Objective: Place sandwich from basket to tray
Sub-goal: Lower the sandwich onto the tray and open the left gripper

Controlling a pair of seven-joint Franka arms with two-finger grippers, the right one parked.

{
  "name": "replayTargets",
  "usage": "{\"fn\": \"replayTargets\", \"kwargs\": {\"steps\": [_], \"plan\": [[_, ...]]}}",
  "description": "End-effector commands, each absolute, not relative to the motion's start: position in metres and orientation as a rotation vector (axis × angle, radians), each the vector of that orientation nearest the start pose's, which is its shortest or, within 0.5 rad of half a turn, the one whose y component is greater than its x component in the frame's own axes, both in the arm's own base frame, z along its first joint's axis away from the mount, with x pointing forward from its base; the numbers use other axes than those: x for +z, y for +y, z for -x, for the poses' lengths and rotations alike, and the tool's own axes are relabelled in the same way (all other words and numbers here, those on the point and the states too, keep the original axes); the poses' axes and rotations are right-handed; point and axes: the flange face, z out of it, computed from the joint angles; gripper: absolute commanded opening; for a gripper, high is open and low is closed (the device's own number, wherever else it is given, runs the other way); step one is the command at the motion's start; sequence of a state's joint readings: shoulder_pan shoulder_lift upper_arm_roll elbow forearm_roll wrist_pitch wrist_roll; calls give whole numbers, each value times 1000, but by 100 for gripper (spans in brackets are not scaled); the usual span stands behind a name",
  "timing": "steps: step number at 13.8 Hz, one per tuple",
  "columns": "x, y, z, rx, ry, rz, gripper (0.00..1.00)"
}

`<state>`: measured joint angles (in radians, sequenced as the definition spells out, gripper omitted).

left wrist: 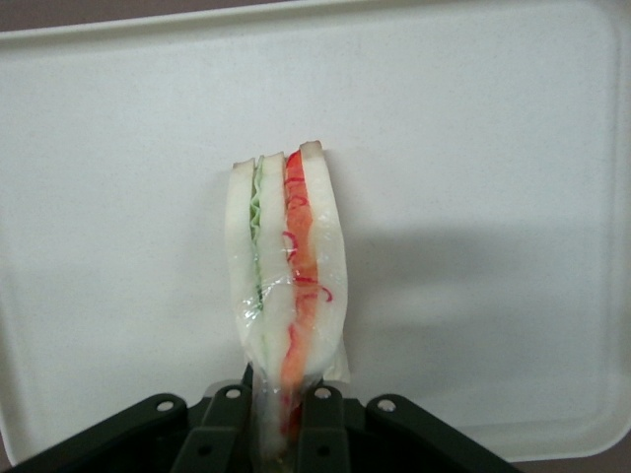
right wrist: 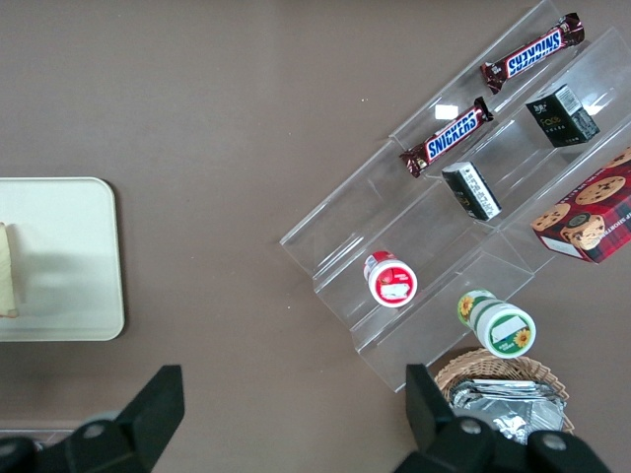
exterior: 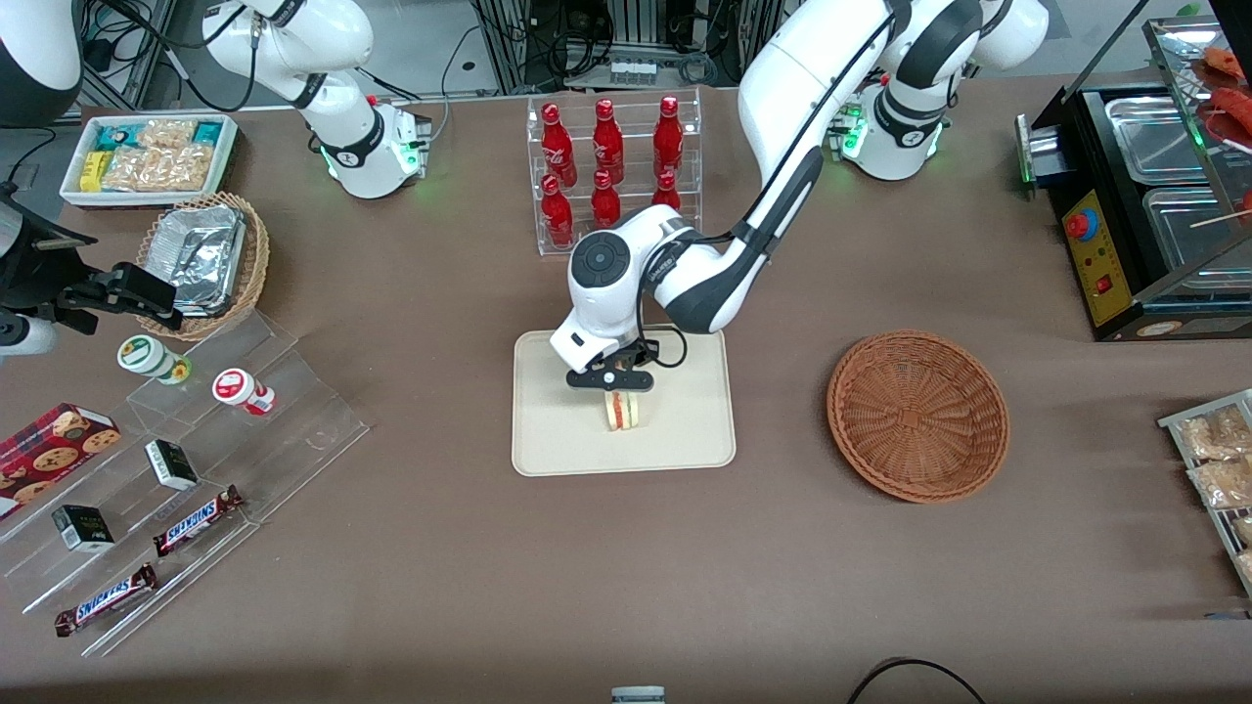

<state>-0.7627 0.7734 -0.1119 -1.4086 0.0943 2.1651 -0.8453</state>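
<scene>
My gripper sits low over the tray, clamped on the sandwich by its narrow end so the filling edge stays upright. Sandwich over tray centre, touching or nearly. Basket empty, well apart. Release seems next.

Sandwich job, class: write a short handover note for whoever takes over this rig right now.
Hand: shut on the sandwich, which it grips by one end over the middle of the tray.
Sandwich: upright on edge, over the tray; whether it touches the surface cannot be told.
Basket: empty, beside the tray toward the working arm's end of the table.
Done: sandwich lifted out and carried to the tray.
Left: set it down if needed, open the hand, lift away.
</scene>
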Motion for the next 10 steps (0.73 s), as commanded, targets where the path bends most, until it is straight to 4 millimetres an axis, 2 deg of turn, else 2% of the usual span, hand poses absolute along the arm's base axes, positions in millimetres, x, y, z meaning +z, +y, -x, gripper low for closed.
{"fn": "replayTargets", "kwargs": {"steps": [1, 2, 3, 4, 5, 7, 9, 10], "plan": [[237, -552, -485, -20, 96, 3131, 10], [237, -552, -485, -20, 86, 3131, 58], [239, -552, -486, -24, 83, 3133, 94], [244, -552, -486, -31, 83, 3137, 99], [252, -552, -487, -39, 79, 3141, 99], [279, -549, -490, -64, 55, 3155, 99], [318, -538, -492, -41, 24, 3135, 99], [348, -527, -495, -38, -1, 3128, 99]]}}
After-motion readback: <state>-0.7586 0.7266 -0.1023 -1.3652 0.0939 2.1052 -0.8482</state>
